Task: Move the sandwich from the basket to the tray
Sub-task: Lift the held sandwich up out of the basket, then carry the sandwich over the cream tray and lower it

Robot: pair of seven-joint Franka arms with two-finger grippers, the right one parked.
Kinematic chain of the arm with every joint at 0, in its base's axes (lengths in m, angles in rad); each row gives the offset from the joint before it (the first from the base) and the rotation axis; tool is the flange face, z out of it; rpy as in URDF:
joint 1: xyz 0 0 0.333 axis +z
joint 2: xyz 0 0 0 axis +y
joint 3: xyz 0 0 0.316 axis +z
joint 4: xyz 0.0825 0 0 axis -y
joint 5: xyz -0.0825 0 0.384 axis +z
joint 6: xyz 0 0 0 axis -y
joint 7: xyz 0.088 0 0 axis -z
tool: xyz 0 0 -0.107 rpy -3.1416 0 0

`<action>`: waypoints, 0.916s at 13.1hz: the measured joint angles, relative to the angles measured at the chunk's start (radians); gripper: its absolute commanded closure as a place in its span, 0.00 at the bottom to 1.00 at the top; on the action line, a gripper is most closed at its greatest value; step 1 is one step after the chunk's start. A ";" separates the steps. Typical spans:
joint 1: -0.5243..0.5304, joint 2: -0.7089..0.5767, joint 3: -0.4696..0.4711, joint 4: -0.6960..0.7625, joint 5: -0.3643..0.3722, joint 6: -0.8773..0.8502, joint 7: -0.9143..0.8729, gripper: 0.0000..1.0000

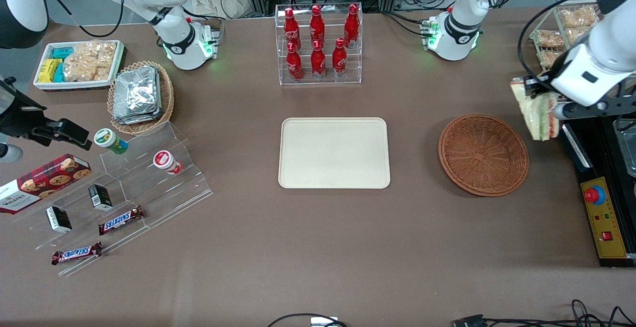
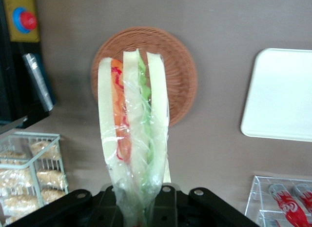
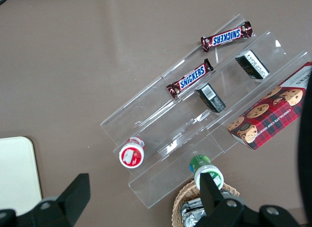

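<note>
From the front, the tool [image 1: 539, 106] held the sandwich [image 1: 535, 111] aloft beside the empty basket [image 1: 483, 154], toward the working arm's end of the desk [image 1: 318, 247], well apart from the tray [image 1: 334, 153]. At the left wrist, the sandwich [image 2: 134, 134] hung clamped at one end; it looked light, soft and slippery in its wrap, so gentle pressure across the bread faces seemed wise.

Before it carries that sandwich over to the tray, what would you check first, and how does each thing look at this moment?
1. Grip: the end effector is shut on the sandwich: ok.
2. Sandwich out of the basket, held in the air toward the working arm's end of the table: ok.
3. Wrap looks whole: ok.
4. Tray bare, with room to land: ok.
5. Nothing stands on the table between basket and tray: ok.
6. Firmness of the hold: cannot tell.
</note>
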 measured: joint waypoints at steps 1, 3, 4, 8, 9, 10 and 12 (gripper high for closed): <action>0.000 0.019 -0.078 0.024 -0.004 -0.006 -0.069 0.91; -0.006 0.065 -0.291 0.051 -0.008 -0.006 -0.293 0.90; -0.009 0.100 -0.406 0.068 -0.007 -0.002 -0.429 0.90; -0.024 0.290 -0.662 0.171 0.042 0.059 -0.753 0.89; -0.020 0.319 -0.662 0.176 0.053 0.074 -0.748 0.90; -0.014 0.343 -0.661 0.170 0.064 0.095 -0.733 0.90; -0.007 0.372 -0.661 0.103 0.107 0.173 -0.706 0.90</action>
